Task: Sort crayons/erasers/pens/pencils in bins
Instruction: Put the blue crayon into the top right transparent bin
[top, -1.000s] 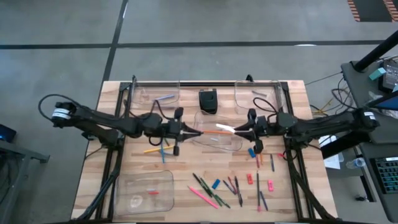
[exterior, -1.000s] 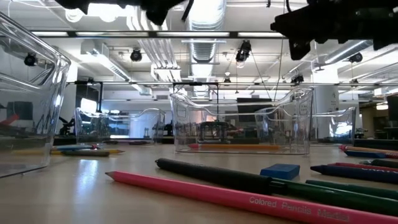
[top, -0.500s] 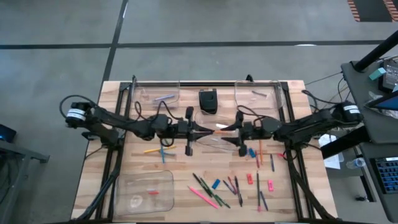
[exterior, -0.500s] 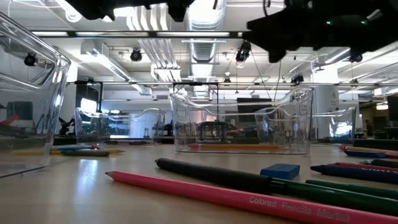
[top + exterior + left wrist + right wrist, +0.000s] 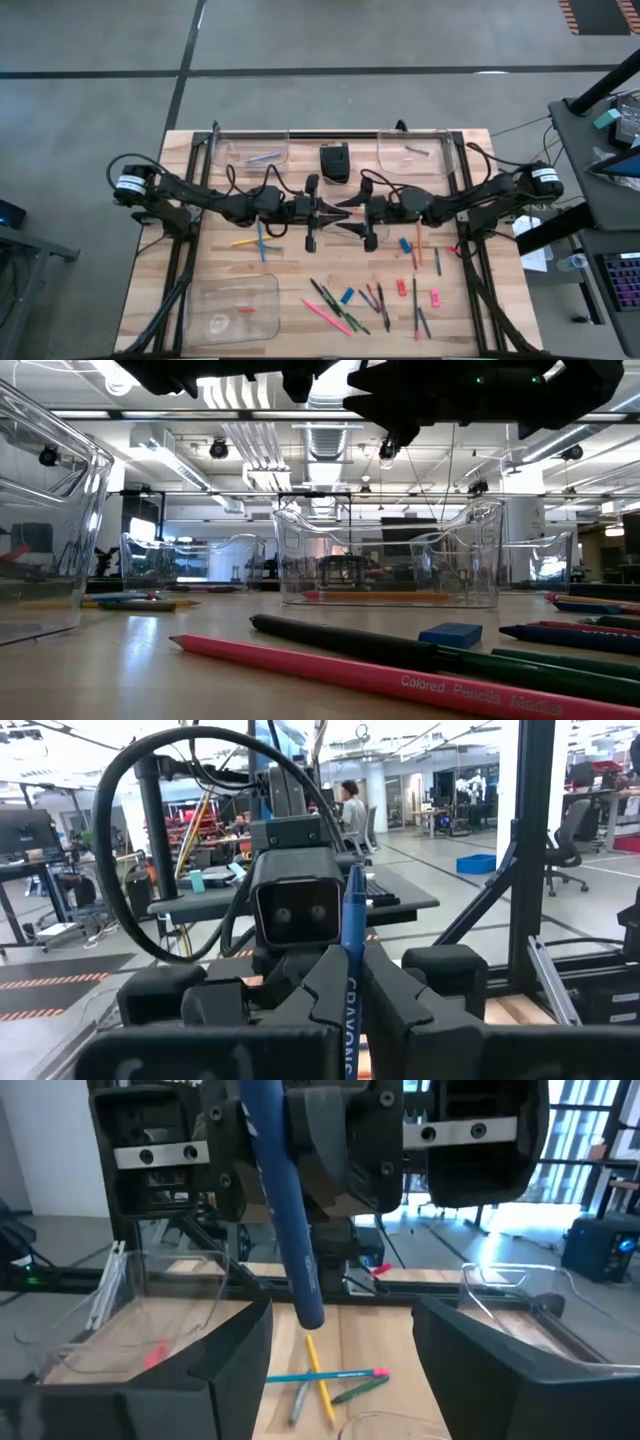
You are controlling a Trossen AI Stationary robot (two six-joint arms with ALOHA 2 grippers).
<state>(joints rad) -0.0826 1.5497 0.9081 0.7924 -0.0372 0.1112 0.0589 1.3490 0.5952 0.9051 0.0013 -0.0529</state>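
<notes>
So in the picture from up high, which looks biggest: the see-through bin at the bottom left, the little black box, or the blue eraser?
1. The clear bin looks largest by far.
2. The black box comes next.
3. The blue eraser looks smallest.
All sit on the table, so nearness hardly matters.

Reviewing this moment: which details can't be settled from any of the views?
- High view: the stick between the left gripper and right gripper is too small to see.
- Low view: both grippers are cut off by the top edge.
- Left wrist view: the blue crayon has its lower end hidden by the fingers.
- Right wrist view: its upper end is cut off.
</notes>
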